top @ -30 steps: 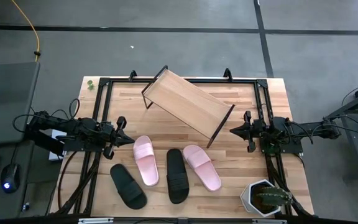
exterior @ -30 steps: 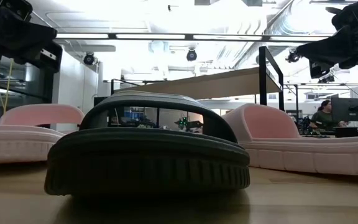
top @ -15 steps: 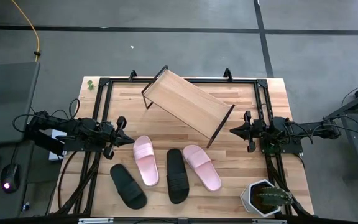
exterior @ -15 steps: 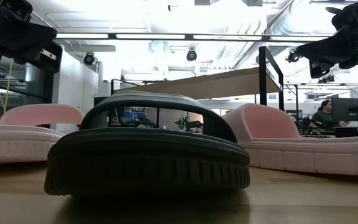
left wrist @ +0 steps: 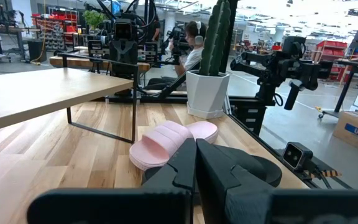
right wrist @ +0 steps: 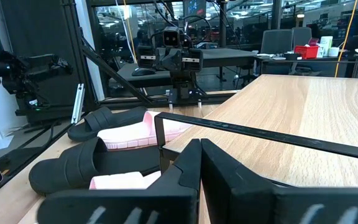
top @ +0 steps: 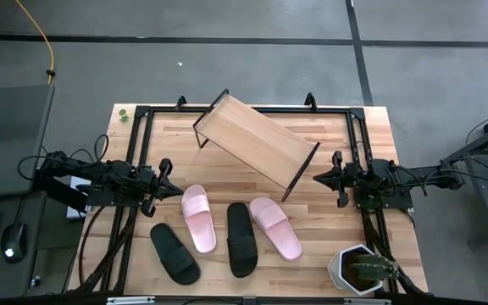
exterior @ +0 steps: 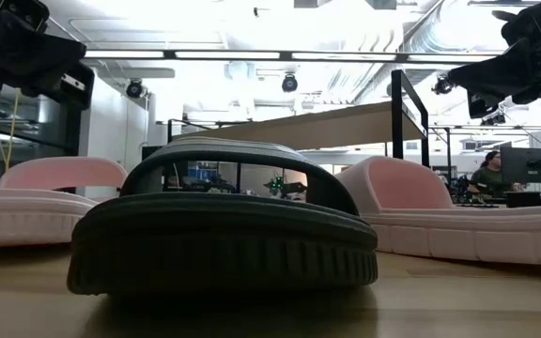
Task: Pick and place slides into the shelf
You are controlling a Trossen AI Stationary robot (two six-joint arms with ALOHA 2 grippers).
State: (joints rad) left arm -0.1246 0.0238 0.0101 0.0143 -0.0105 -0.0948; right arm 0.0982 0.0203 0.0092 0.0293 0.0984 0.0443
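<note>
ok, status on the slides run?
Left gripper and right gripper shut, empty, parked at the sides. Four slides on the table, shelf bare. Potted cactus at the corner, not in the way.

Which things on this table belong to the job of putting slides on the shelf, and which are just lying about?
Job:
- two pink slides
- two black slides
- shelf
- left gripper, shut
- right gripper, shut

Lying about:
- potted cactus
- small green object at the table's corner
</note>
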